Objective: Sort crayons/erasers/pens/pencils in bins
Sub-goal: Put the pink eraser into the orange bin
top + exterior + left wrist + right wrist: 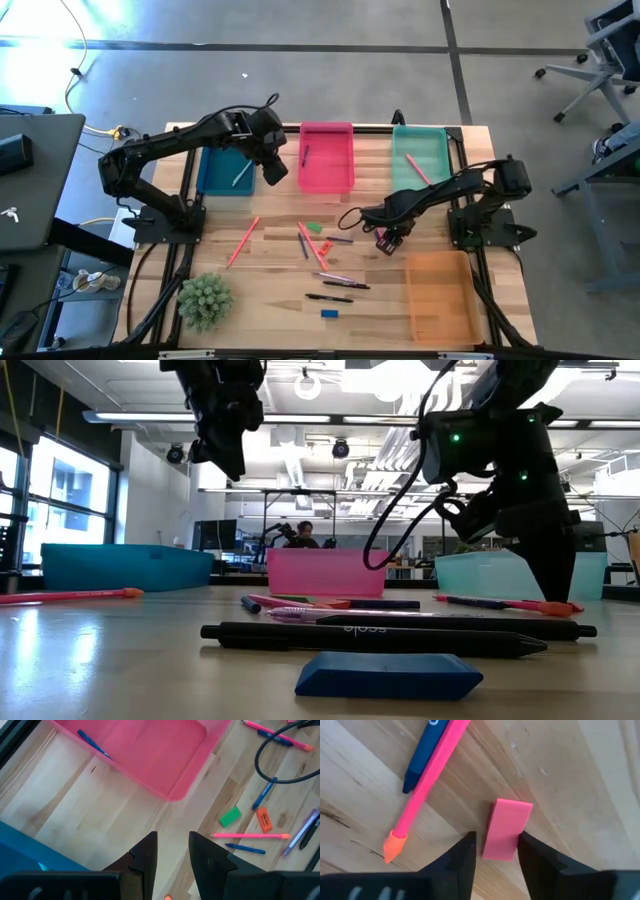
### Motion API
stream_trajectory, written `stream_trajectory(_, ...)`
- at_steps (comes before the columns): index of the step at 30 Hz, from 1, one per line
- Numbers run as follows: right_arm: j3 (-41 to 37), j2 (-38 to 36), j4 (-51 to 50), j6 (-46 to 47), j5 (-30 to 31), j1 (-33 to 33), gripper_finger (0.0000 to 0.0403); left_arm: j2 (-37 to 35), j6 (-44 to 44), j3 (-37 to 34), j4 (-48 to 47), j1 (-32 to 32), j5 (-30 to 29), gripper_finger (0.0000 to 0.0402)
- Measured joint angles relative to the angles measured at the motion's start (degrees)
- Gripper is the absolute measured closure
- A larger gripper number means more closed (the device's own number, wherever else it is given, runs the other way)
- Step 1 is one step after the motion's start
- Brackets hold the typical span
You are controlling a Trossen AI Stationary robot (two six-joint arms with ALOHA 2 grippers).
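Observation:
My right gripper [388, 241] is down at the table, right of the scattered sticks, pointing straight down. In its wrist view its open fingers stand on either side of a pink eraser [507, 822] that lies flat on the wood. My left gripper [272, 168] hangs open with nothing in it, high between the dark blue bin [212, 180] and the pink bin [340, 180]. A green eraser [314, 227], a blue eraser [329, 313] and dark pens [330, 297] lie loose on the table. The teal-green bin [432, 150] is at the far right and the orange bin [440, 295] at the near right. My right gripper comes at the pink eraser from above, one finger along each long side [492, 837]. A strip of wood shows between one finger [467, 850] and the eraser. Whether the other finger touches it I cannot tell. The eraser lies flat on the table.
A pink stick with an orange tip [427, 780] and a blue stick [422, 755] lie close by the pink eraser. More sticks and an orange eraser [264, 819] lie mid-table. A green plant [205, 300] stands near left. Each far bin holds one stick.

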Motion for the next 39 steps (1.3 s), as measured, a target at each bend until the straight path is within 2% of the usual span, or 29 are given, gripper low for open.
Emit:
stream_trajectory(11, -0.8, -3.9, -0.7, 0.3, 1.5, -0.9, 0.0337, 0.0, 0.0, 0.0, -0.6, 0.0, 0.0, 0.0300)
stream_trajectory(15, -1.1, -5.9, -2.4, 0.8, 4.1, -1.0, 0.0353, 0.0, 0.0, 0.0, -0.6, 0.0, 0.0, 0.0300)
stream_trajectory(21, -1.0, -10.9, -3.4, 2.3, 2.6, -1.0, 0.0355, 0.0, 0.0, 0.0, -0.5, 0.0, 0.0, 0.0300)
stream_trajectory(28, -0.9, -20.5, -3.6, 6.2, 0.0, -0.4, 0.0355, 0.0, 1.5, 0.0, -0.5, 0.0, 0.0, 0.0300)
stream_trajectory(33, -0.8, -28.5, -3.9, 11.8, -4.3, 3.1, 0.0355, 0.0, 1.5, 0.0, -0.5, 0.0, 0.0, 0.0300)
stream_trajectory(39, -0.8, -36.2, -3.7, 23.1, -4.9, 11.3, 0.0355, 0.0, 1.5, 0.0, -0.5, 0.0, 0.0, 0.0300)
